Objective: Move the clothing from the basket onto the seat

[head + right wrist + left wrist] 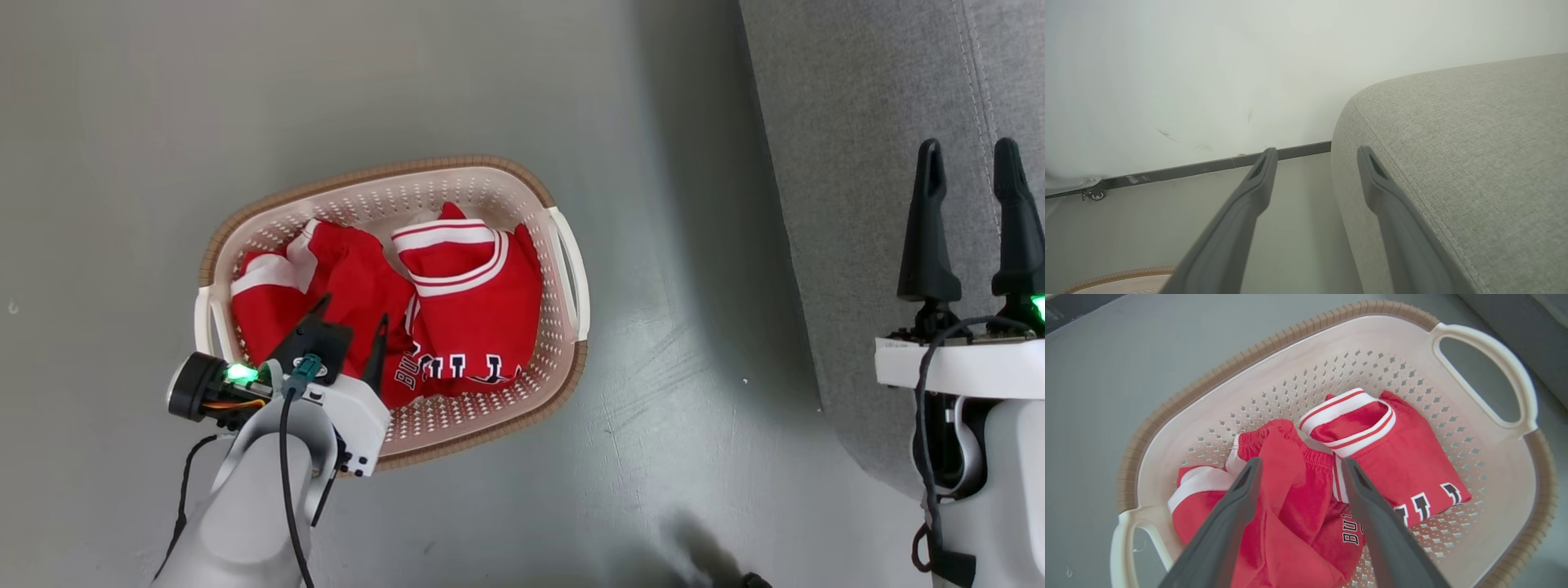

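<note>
Clothing (473,318), red with white stripe trim: 2 pieces.
Basket (490,192), cream perforated plastic, brown rim: 1, with 2 handle cut-outs (1478,381).
Seat (857,163), grey woven fabric: 1.
Tools: 2, namely left tool (353,310) and right tool (967,145), each with 2 long dark fingers (1224,522).
Green lights (239,373) on the tools: 2.

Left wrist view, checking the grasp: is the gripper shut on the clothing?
No: the left gripper stands open over the red clothing in the basket.
</note>
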Controlling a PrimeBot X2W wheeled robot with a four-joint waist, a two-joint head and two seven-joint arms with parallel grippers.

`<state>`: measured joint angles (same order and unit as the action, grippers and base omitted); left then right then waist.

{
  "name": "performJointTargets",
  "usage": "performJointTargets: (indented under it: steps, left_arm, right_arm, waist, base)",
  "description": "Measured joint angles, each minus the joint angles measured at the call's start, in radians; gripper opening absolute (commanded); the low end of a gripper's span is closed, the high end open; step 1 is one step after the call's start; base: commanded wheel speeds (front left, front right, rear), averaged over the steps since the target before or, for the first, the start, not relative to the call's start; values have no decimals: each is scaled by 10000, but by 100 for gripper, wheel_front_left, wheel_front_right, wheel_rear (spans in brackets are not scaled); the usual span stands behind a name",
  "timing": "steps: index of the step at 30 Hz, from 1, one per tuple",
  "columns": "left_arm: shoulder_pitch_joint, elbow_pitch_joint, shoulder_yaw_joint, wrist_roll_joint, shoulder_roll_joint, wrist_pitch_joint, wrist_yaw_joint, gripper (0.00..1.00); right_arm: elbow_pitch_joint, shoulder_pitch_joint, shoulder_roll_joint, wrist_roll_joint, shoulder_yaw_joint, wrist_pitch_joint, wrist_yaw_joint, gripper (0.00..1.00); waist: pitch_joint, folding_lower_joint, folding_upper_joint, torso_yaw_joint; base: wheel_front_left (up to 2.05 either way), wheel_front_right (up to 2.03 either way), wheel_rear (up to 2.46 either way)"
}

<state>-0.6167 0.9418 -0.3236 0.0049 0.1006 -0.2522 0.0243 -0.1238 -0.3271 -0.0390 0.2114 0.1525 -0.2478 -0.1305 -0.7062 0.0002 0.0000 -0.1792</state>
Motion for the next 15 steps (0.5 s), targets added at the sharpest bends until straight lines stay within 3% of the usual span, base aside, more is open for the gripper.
performJointTargets:
  steps: [15]
  left_arm:
    - [-696, 1001, 52, 228, 278, 276, 596, 100]
  right_arm:
    - [113, -337, 2, 155, -56, -2, 0, 100]
  waist:
    - [-492, 0, 0, -160]
  base:
    - [0, 0, 0]
